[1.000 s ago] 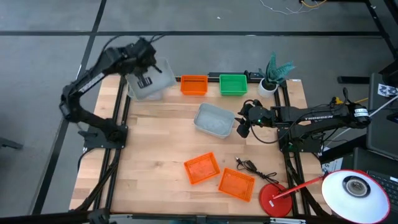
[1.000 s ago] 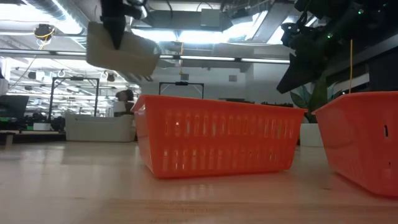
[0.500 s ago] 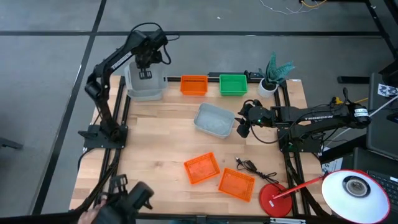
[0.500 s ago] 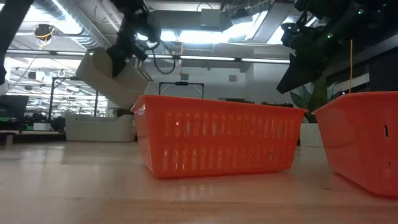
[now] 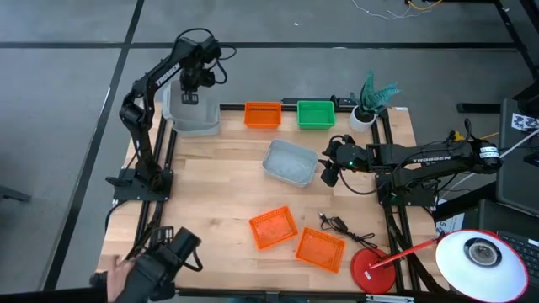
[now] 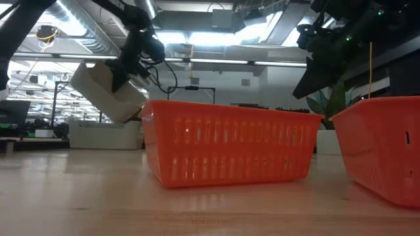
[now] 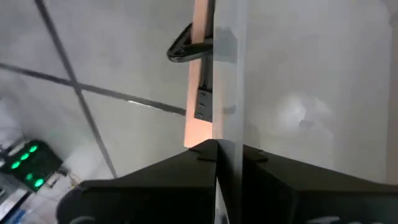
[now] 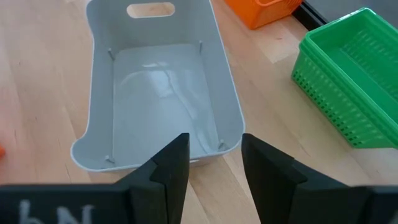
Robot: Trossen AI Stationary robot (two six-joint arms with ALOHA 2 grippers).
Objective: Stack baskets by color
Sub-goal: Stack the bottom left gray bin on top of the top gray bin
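My left gripper (image 5: pixel 192 96) is shut on a translucent grey-white basket (image 5: pixel 194 116) over the table's far left corner; in the low view this basket (image 6: pixel 104 93) hangs tilted. A second grey-white basket (image 5: pixel 290 162) rests on its bottom mid-table, just in front of my open right gripper (image 5: pixel 328 174), which touches nothing. An orange basket (image 5: pixel 263 114) and a green basket (image 5: pixel 316 114) stand on the far edge. Two more orange baskets (image 5: pixel 274 227) (image 5: pixel 320 250) sit near the front edge. My left gripper pinches the grey-white basket's thin wall (image 7: pixel 227 106) at its far side, one finger inside the basket and one outside. The fingers come from above, slanting down. The basket hangs tilted below them; whether its low corner touches the table cannot be seen.
A potted plant (image 5: pixel 370 97) stands at the far right corner, a red round lamp base (image 5: pixel 369 269) at the near right, with a black cable (image 5: pixel 341 225) beside it. A person (image 5: pixel 139 273) is at the near left corner. Bare wood lies left of centre.
My left gripper has swung toward the table's left edge and sunk, rolling as it went. The grey-white basket has come down with it and now hangs tipped more steeply.
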